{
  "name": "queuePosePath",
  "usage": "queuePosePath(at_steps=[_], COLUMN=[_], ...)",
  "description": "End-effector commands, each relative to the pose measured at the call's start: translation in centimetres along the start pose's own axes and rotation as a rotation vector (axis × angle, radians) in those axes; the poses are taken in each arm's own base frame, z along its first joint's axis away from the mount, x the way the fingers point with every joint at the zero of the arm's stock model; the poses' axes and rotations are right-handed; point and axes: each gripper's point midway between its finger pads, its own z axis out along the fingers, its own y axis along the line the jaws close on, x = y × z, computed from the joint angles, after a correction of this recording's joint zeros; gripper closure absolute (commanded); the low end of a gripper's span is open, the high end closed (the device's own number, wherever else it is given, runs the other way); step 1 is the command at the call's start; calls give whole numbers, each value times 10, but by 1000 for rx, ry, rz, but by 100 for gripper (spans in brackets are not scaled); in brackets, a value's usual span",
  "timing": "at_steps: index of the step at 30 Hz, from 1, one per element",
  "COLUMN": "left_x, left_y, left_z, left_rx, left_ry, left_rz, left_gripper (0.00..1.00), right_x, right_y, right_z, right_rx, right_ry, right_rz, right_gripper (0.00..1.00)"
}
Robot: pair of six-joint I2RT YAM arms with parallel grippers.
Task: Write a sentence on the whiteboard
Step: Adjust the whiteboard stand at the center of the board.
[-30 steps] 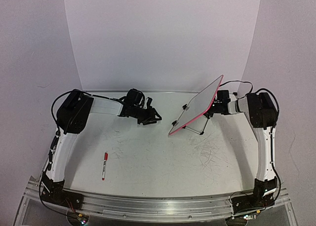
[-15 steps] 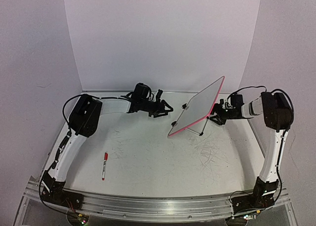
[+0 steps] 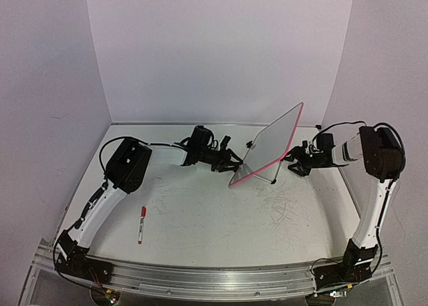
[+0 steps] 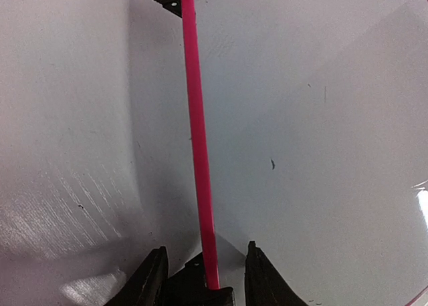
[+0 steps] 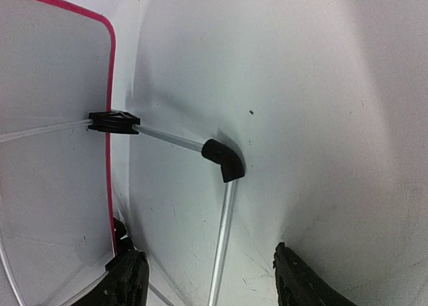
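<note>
Left claw [image 4: 206, 254] straddles whiteboard [image 3: 271, 145] rim; finger bases cropped.

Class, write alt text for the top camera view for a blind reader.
A glossy white board with a pink-red rim stands tilted on a scuffed white table, no writing visible. The left gripper is at its lower left edge, the right gripper behind its right side. A red and white marker pen lies near the left arm.

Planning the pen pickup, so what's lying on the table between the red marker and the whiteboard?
Nothing. In the top view the table between the marker and the whiteboard is bare, with only faint scuffs and scribble marks on it.
</note>
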Motion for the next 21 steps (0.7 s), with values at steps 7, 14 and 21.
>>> queuePosePath(at_steps=[7, 14, 21], left_x=[29, 56, 86], left_y=[-24, -14, -5], left_z=[-2, -21, -36], left_rx=[5, -97, -173], left_ry=[33, 21, 27], left_rz=[-7, -50, -89], left_gripper=[70, 78, 86], right_x=[33, 57, 77], right_y=[11, 23, 36], right_z=[46, 76, 100], right_rx=[-4, -24, -70], right_ry=[83, 149, 222], right_rz=[17, -16, -57], right_gripper=[36, 39, 41])
